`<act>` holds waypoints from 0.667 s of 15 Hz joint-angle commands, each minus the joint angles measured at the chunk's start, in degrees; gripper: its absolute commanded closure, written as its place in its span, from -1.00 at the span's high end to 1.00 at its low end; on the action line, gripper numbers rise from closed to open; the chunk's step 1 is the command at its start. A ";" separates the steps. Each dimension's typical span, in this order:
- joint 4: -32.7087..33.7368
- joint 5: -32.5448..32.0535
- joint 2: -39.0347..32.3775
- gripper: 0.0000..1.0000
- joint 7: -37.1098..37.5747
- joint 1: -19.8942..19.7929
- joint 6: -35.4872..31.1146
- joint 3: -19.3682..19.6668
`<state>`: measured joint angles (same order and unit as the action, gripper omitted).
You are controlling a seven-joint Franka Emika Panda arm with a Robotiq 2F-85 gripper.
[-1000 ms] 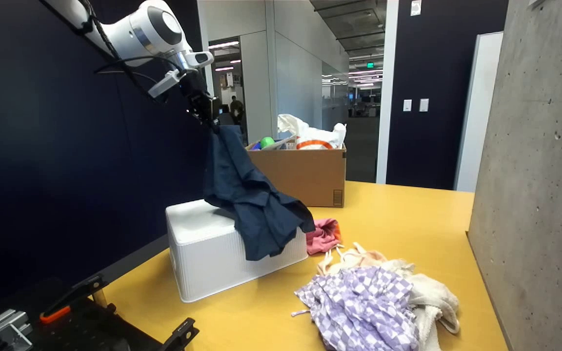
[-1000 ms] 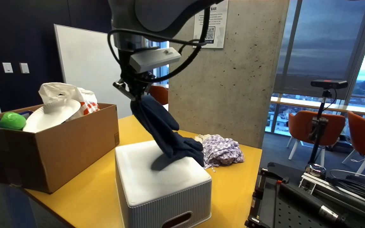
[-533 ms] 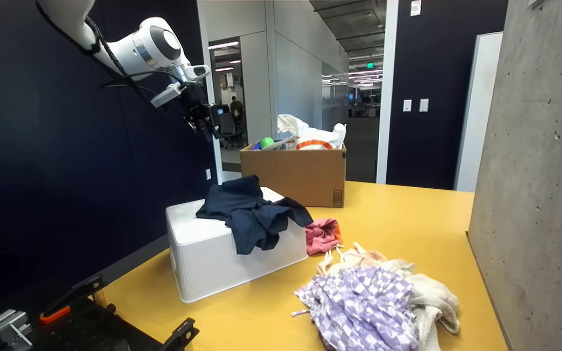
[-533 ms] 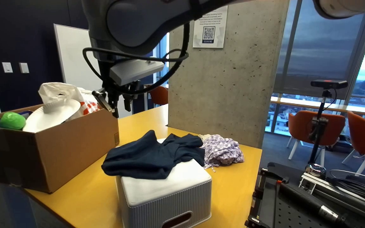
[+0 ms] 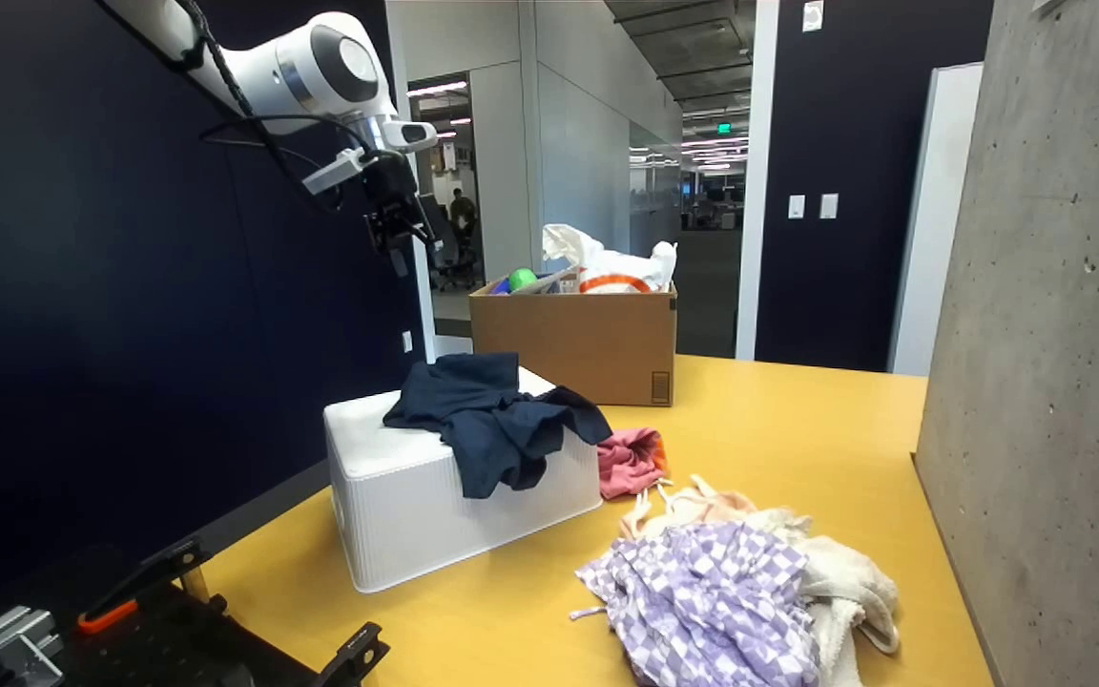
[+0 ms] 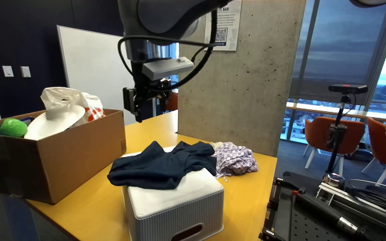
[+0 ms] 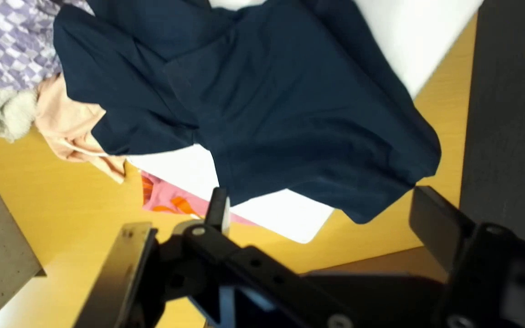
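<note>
Hovering above the navy cloth [image 7: 271, 118] with the end effector [image 7: 321, 200] spread and holding nothing, according to the wrist view. Draped in folds over the white box [image 5: 440, 520], with parts hanging past its edges; because of this loose weight, could perhaps slide to the yellow worktop [image 5: 778, 429].

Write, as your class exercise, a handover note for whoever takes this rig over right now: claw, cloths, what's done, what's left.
Claw: open and empty, above the navy cloth, not touching it.
Things: navy cloth rumpled on the white box, edges hanging over; pink cloth beside the box on the yellow table; purple checked cloth heaped there with peach cloth and cream cloth.
Done: navy cloth rests on the box, free of the claw.
Left, perhaps: navy cloth isn't neatly folded; the other cloths lie loose.
</note>
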<state>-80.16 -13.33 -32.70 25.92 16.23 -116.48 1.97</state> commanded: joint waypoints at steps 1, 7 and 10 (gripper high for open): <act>-11.64 10.23 7.92 1.00 -8.94 -7.90 -3.83 -3.34; -14.63 29.58 5.22 1.00 -30.92 -21.07 -4.29 -5.06; -12.64 33.36 1.81 1.00 -39.66 -24.40 -1.89 -5.92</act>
<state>-94.94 16.09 -28.10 -6.54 -5.14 -120.40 -1.73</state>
